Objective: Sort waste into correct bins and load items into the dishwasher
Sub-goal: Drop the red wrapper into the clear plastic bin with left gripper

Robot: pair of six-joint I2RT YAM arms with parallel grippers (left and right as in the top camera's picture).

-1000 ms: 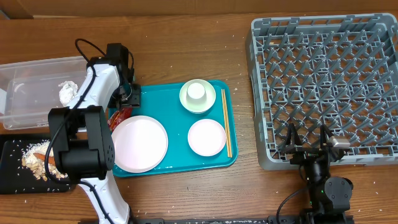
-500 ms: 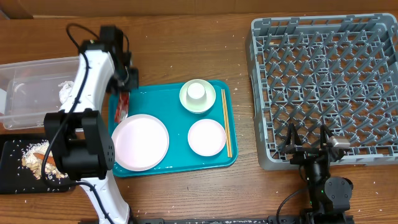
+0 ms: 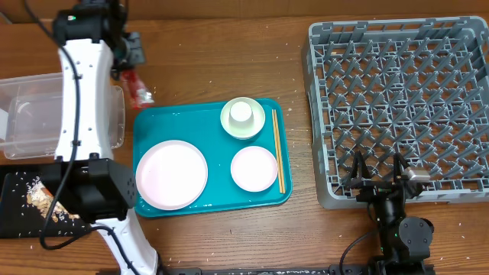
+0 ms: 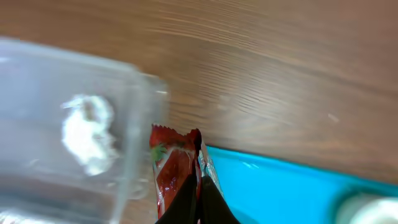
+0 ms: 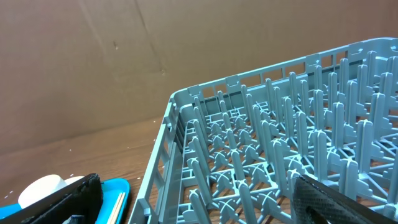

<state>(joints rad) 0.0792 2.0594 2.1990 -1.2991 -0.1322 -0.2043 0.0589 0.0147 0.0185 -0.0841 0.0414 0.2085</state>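
Left gripper (image 4: 198, 204) on edge-cropped red wrapper (image 4: 172, 165)

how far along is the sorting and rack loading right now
Done: the white tissue lies in the clear tub and food scraps sit on the black tray. In hand: the left hand grips the red wrapper near the tub's corner. Left: large plate, small plate, bowl, cup and chopsticks sit on the teal tray; the dish rack holds nothing, right hand open by it.

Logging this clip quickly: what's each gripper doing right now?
Left gripper: shut on the red snack wrapper.
Right gripper: open, holding nothing.
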